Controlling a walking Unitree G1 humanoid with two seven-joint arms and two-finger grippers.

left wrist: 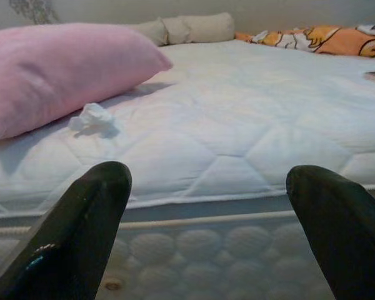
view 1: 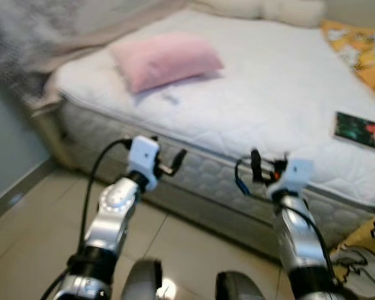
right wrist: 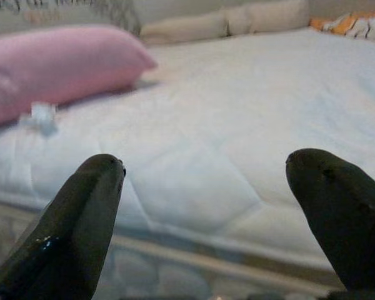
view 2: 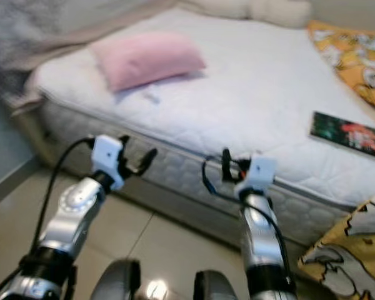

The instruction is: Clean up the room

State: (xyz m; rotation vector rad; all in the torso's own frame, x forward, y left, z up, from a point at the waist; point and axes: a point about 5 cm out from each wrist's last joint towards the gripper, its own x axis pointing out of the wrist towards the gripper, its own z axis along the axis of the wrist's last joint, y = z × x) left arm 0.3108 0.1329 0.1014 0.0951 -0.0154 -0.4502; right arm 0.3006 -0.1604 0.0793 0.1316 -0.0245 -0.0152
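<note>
Left wrist view has the left gripper spread and empty, the crumpled tissue on the mattress beyond its fingers beside the pink pillow; right gripper likewise released; approach underway, reaching forward over the edge seems next

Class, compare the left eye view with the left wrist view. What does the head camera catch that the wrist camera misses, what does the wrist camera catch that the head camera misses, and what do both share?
Left eye view: both silver arms, the left gripper and right gripper raised before the bed, the tiled floor, and a book lying flat near the mattress edge.

Left wrist view: its open black fingers up close, and beige pillows at the far end.

Both: the white mattress, the pink pillow, the crumpled tissue beside it, and the orange patterned blanket.
</note>
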